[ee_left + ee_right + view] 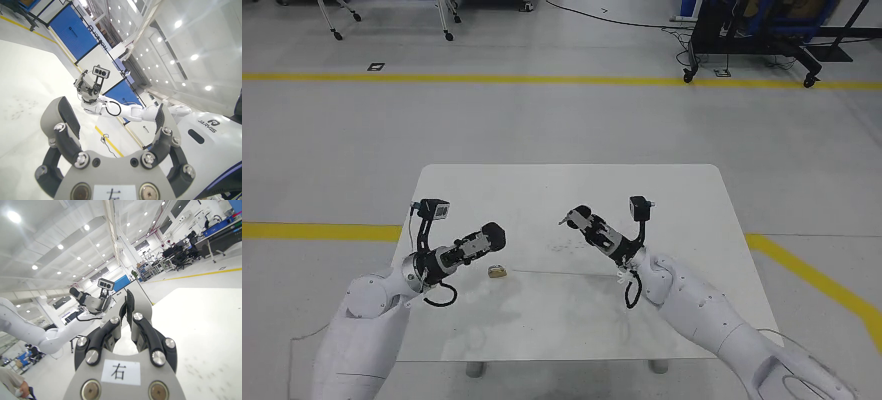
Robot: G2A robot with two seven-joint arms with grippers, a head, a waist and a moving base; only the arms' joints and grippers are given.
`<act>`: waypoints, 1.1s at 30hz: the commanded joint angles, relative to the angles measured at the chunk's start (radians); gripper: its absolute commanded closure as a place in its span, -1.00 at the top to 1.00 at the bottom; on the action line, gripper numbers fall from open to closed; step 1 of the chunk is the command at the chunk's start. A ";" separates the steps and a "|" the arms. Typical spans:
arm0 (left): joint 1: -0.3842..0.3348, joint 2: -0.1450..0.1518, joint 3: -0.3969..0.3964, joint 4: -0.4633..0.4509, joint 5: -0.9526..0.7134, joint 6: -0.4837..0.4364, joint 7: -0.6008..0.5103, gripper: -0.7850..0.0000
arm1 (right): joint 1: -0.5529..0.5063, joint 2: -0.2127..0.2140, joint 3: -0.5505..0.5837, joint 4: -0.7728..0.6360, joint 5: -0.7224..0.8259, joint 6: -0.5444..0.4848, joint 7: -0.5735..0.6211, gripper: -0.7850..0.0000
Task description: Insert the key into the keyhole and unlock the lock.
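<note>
While the left gripper (113, 104) gapes, the labelled right gripper (127, 295) is closed.

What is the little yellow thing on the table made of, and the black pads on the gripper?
The little lock looks like brass: yellowish-gold with a dull shine, though it is too small to be sure. The pads on the left gripper look like black rubber, matte with fine ribs; the fingers behind them look like grey brushed metal.
</note>
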 commanded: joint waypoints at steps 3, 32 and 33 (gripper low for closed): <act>-0.007 -0.004 0.008 0.003 0.285 -0.088 0.160 1.00 | 0.015 -0.008 -0.034 -0.027 0.266 0.000 0.201 -1.00; -0.002 -0.011 0.146 -0.030 0.453 -0.067 0.368 -0.36 | 0.026 -0.156 0.128 0.148 0.846 0.000 1.088 -1.00; -0.003 -0.011 0.149 -0.027 0.454 -0.062 0.367 -0.37 | 0.024 -0.162 0.134 0.151 0.842 0.000 1.097 -1.00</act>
